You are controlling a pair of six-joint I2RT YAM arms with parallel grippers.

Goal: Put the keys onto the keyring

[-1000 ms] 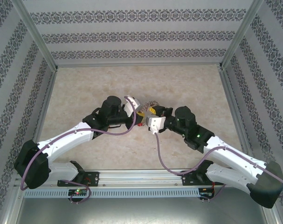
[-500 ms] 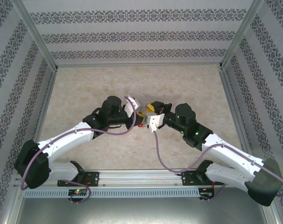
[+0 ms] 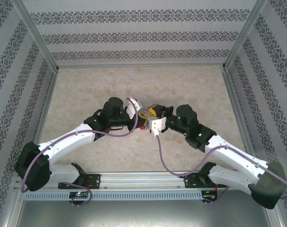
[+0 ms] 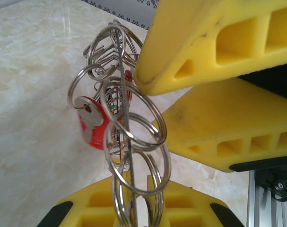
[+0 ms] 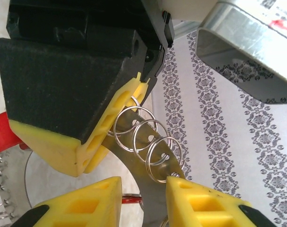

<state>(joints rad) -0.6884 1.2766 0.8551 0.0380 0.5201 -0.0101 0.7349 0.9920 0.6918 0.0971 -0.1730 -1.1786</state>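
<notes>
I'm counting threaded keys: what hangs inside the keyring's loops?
One red-tagged key hangs inside the keyring; something green shows behind it. The overlapping loops cover the rest.

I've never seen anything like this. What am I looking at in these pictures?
Two white-and-black robot arms, the left arm and the right arm, are bolted to a beige marbled table. One picture looks down from above; the others come from a camera on each wrist. The yellow-padded left pincer is shut on a grey metal keyring of many small loops; a silver key with a red tag hangs on it. The right pincer straddles the loops; its grip is unclear.
</notes>
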